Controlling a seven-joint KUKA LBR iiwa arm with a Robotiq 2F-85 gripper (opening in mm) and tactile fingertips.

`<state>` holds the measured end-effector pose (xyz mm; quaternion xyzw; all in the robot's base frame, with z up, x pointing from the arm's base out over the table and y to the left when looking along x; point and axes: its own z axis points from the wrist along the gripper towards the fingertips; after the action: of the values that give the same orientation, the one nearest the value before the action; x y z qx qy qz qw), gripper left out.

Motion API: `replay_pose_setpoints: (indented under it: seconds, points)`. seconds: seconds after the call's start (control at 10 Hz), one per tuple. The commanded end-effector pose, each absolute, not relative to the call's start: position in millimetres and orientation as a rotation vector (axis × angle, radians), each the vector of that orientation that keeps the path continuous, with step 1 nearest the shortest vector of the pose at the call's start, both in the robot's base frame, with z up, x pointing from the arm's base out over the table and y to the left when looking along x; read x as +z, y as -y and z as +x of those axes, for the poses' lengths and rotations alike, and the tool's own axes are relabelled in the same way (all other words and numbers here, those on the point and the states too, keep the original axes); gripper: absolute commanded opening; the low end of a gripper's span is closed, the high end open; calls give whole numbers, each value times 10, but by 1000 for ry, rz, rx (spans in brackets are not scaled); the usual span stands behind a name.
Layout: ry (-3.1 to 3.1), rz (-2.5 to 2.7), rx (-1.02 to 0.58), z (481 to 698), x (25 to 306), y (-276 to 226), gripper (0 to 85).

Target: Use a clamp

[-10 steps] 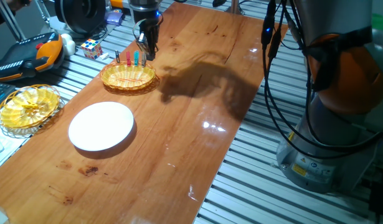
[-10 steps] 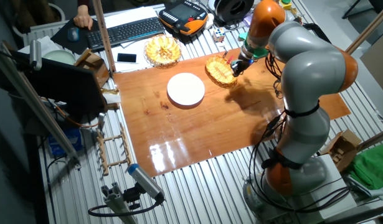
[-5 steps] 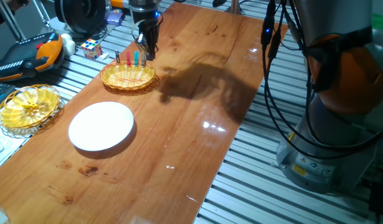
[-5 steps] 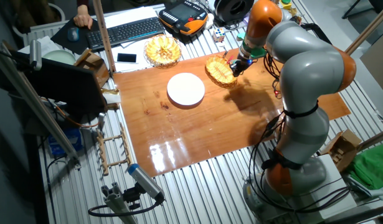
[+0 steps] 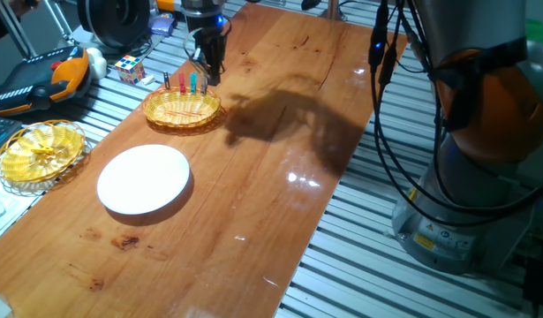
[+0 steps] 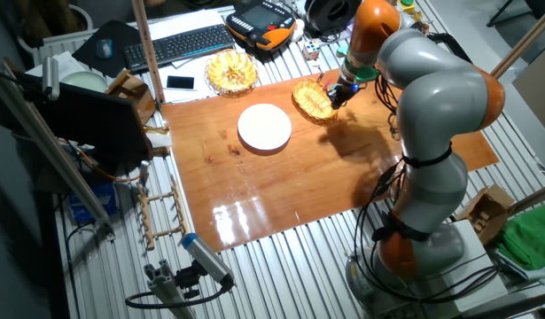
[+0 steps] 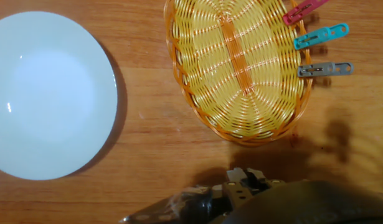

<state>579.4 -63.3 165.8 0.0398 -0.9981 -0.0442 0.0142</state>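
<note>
1. The clamp (image 7: 325, 69) is clipped on the rim of the yellow basket (image 7: 238, 68), just beside the teal peg (image 7: 321, 36); I judge the claw (image 5: 209, 64) could catch that neighbour, or tip the light basket.
2. Whether the claw is spread or pressed together I cannot tell.
3. Since a second ago the claw has not moved; basket, pegs and white plate (image 5: 144, 179) on the counter (image 5: 280, 150) are unmoved.

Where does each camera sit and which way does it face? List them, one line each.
One fixed view: low at the table's end, looking along it to the basket, plate and claw; arm base at right.
The other fixed view: high, looking down over the table; whole arm shows.
Hand view: straight down on the grey clamp; dark hand part at bottom.
All share basket and plate.
</note>
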Motion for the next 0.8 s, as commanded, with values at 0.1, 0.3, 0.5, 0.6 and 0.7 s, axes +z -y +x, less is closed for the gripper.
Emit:
replay_pose_setpoints:
  seconds: [0.1,0.3,0.5,0.6,0.7]
  points:
    - [3121,120,-135,5795,1664,647,7]
    - [3140,131,-125,5821,1637,766,7]
    - [3136,160,-116,5845,1621,849,7]
    - [3136,170,-125,5862,1607,873,7]
    - [3132,184,-152,5904,1597,917,7]
